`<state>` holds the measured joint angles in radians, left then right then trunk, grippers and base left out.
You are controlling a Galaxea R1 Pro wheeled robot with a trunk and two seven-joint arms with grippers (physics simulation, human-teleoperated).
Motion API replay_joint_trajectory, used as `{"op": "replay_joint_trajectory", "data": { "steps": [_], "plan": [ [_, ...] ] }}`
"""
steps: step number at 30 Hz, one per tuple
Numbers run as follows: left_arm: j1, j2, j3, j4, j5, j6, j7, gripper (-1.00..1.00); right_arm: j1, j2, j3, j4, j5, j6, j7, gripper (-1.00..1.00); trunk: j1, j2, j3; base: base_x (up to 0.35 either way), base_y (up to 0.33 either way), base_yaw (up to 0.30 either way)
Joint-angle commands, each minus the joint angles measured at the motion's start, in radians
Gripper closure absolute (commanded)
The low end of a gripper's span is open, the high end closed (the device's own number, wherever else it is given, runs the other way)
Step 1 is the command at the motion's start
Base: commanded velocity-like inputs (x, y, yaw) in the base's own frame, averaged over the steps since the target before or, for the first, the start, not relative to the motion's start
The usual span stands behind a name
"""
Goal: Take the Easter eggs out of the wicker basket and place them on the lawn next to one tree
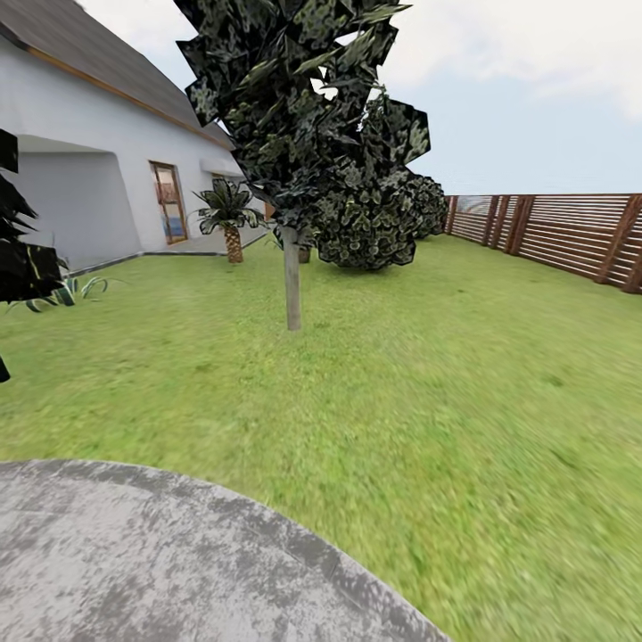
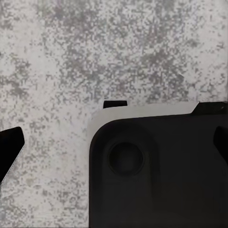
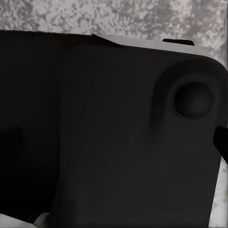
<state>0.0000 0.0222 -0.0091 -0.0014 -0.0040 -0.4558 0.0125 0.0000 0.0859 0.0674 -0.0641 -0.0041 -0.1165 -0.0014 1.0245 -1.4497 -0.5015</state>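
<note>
Where the grey paved patio [image 1: 134, 553] ends, the lawn [image 1: 428, 383] runs to a slim-trunked tree [image 1: 292, 276], with a white house [image 1: 80, 178] and slat fence [image 1: 571, 232] behind. Dark robot bodywork [image 2: 161, 171] fills much of the right wrist view but only the lower right of the left one, where the gripper's fingers show wide apart.
</note>
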Motion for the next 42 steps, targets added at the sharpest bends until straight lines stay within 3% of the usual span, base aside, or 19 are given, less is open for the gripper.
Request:
{"op": "replay_joint_trajectory", "data": {
  "steps": [1,30,42],
  "plan": [
    [0.0,0.0,-0.001,0.0,-0.001,-0.003,0.001,-1.0,0.0,0.0,0.006,0.0,0.0,-0.002,0.0,-1.0,0.001,0.0,-0.001,0.299,-0.002,0.001],
    [0.0,0.002,-0.001,0.0,-0.001,-0.003,0.0,-1.0,0.0,0.0,0.006,0.0,0.001,-0.002,0.0,-1.0,0.001,0.0,-0.001,0.234,0.0,0.0],
    [0.0,0.002,-0.002,0.0,-0.001,-0.003,0.001,-1.0,0.0,-0.001,0.006,0.0,0.001,-0.002,0.0,-1.0,0.001,0.0,-0.001,0.332,0.0,0.126]
  ]
}}
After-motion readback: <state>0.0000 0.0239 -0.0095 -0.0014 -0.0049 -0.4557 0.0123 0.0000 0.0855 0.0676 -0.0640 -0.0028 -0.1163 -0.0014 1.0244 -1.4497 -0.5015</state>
